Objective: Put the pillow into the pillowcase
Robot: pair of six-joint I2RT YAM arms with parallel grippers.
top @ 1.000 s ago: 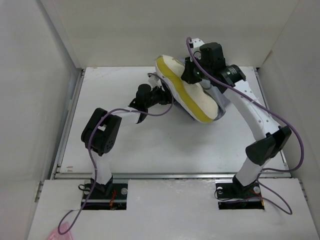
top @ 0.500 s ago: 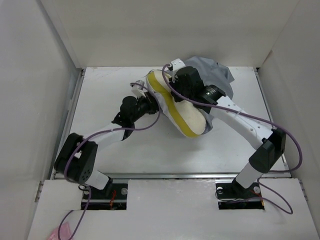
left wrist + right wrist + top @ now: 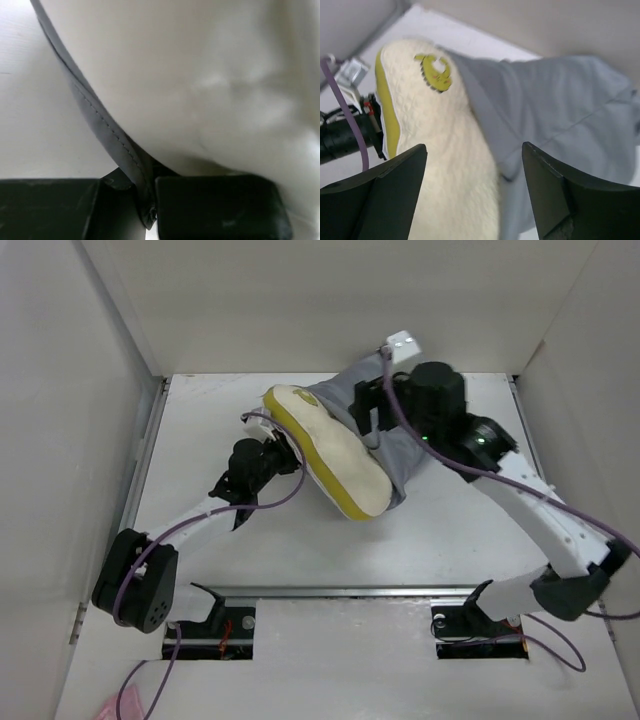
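Note:
The cream pillow with its yellow side edge lies tilted at the table's middle back. Its right part sits under the grey pillowcase. My left gripper is at the pillow's left side, shut on the pillowcase's stitched hem, which is pinched between its fingers. The pillow fills that view above the hem. My right gripper hovers open above the line where the pillow meets the pillowcase, holding nothing. A yellow tag shows on the pillow.
White walls enclose the table on the left, back and right. The right arm's wrist hangs over the bunched cloth near the back wall. The left arm's purple cable trails across the table's left half.
The left gripper shut on the pillowcase hem and drew back left and toward the near edge. Pillow and case shifted left. The right gripper opened, let go and lifted away.

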